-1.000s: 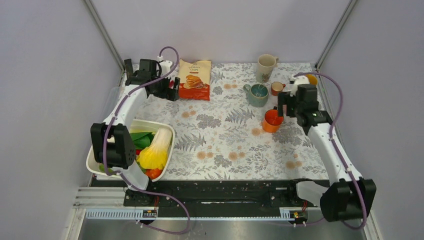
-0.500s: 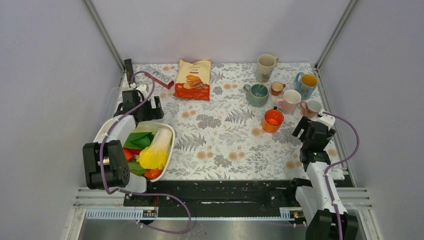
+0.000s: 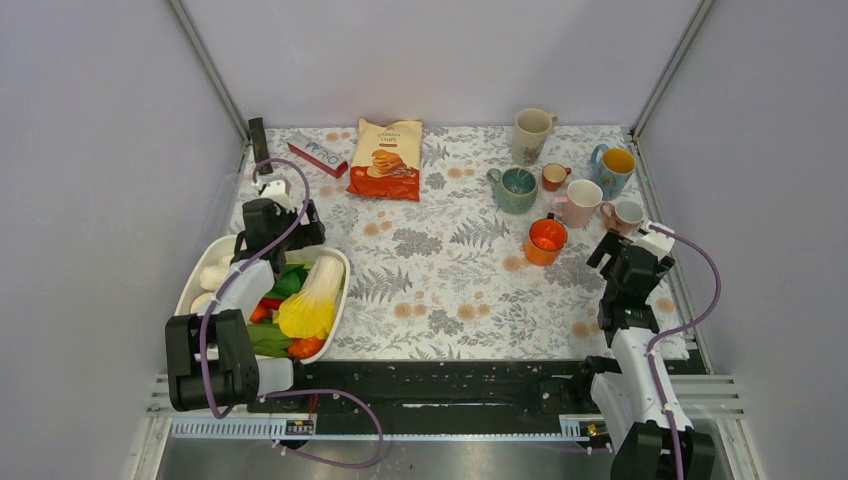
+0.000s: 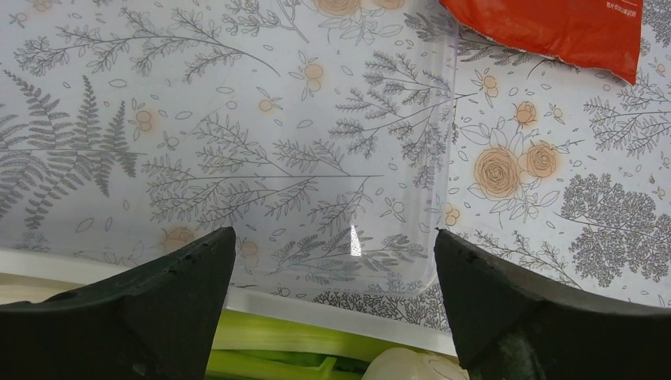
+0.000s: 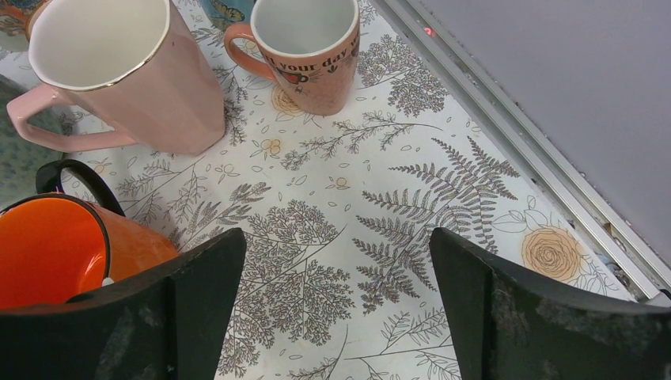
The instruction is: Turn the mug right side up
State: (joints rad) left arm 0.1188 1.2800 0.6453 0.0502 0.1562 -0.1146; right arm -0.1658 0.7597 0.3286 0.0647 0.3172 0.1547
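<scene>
Right end effector (image 3: 622, 252) hangs low over the tabletop (image 3: 450, 290), fingers spread wide, nothing but fern print between them. And there's the orange mug (image 3: 545, 241), just off its left finger! On the right wrist camera the orange mug (image 5: 55, 253) sits on its base, mouth up, black handle arching on the far side. It is clear of the right end effector (image 5: 332, 245).

Ahead and slightly left stands a pink mug (image 5: 134, 71), upright with a white interior. Straight ahead is a small peach mug (image 5: 312, 47) with lettering, also upright. From above, the pink mug (image 3: 580, 200) and peach mug (image 3: 625, 213) stand close together beyond the fingers.

Over to the left end effector (image 3: 275, 215). It's also spread wide and holding nothing. Through its own camera, the left end effector (image 4: 332, 245) frames floral cloth seen through clear plastic. The rim of a white tub (image 4: 356, 313) runs right beneath it, with greens inside. A red snack bag (image 4: 554, 28) lies ahead to its right.
</scene>
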